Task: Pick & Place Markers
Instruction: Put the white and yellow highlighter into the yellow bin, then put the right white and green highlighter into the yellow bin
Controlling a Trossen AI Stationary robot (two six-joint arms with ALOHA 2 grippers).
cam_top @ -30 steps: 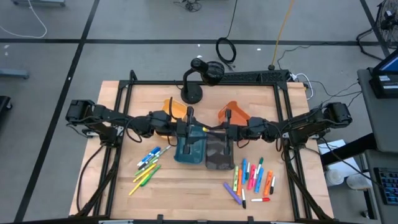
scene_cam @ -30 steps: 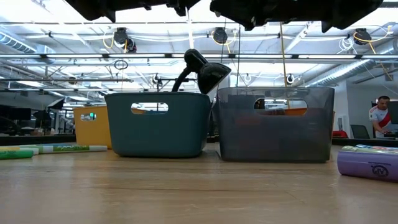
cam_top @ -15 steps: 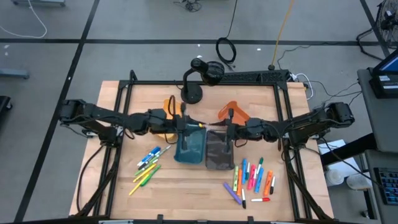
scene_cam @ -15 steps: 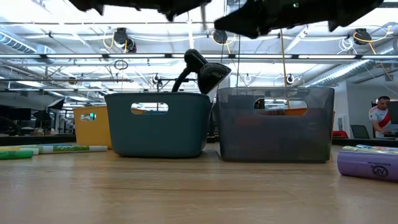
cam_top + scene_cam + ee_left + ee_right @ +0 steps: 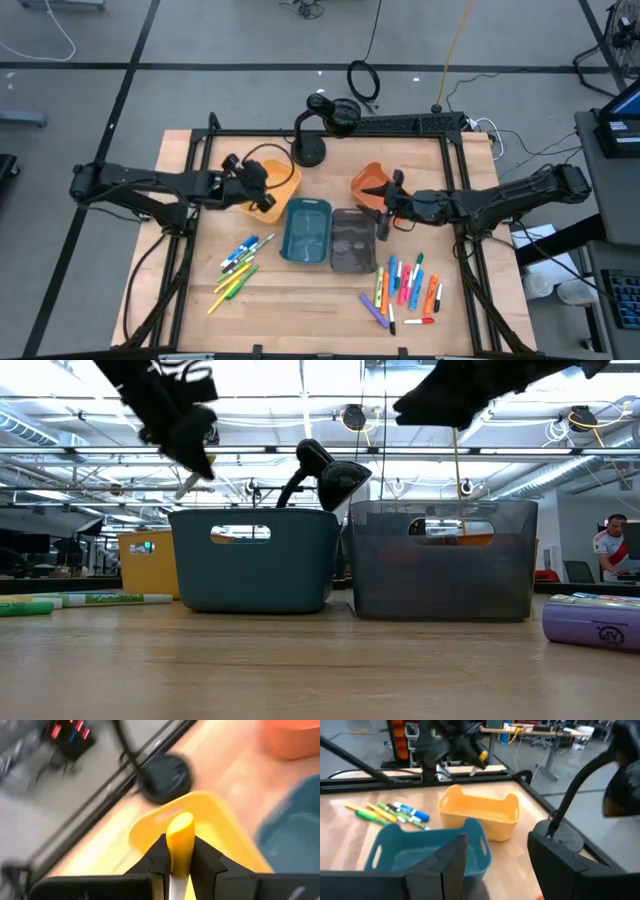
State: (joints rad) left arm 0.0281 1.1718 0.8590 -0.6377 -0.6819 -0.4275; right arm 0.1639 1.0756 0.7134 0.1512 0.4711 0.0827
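The left gripper (image 5: 178, 857) is clenched on a yellow marker (image 5: 179, 842), its cap poking out between the two dark fingers. In the high view this gripper (image 5: 262, 186) hangs over the yellow bin (image 5: 283, 180), at about ten o'clock from the teal bin (image 5: 307, 231) in the middle of the table (image 5: 200, 290).

The right gripper (image 5: 384, 210) sits at about two o'clock from the grey bin (image 5: 351, 240), just beside the orange bin (image 5: 368, 181); its fingers (image 5: 451, 860) stand half open and hold nothing (only the table and bins beyond show between them).

The other markers lie on the table in two loose groups. One group (image 5: 238, 266), greens, yellows and blues, is at about eight o'clock from the teal bin. A larger group (image 5: 404, 288), with blue, pink, orange, red and purple among them, lies at about four o'clock from the grey bin.

A black lamp (image 5: 322, 125) stands at the table's twelve o'clock edge.
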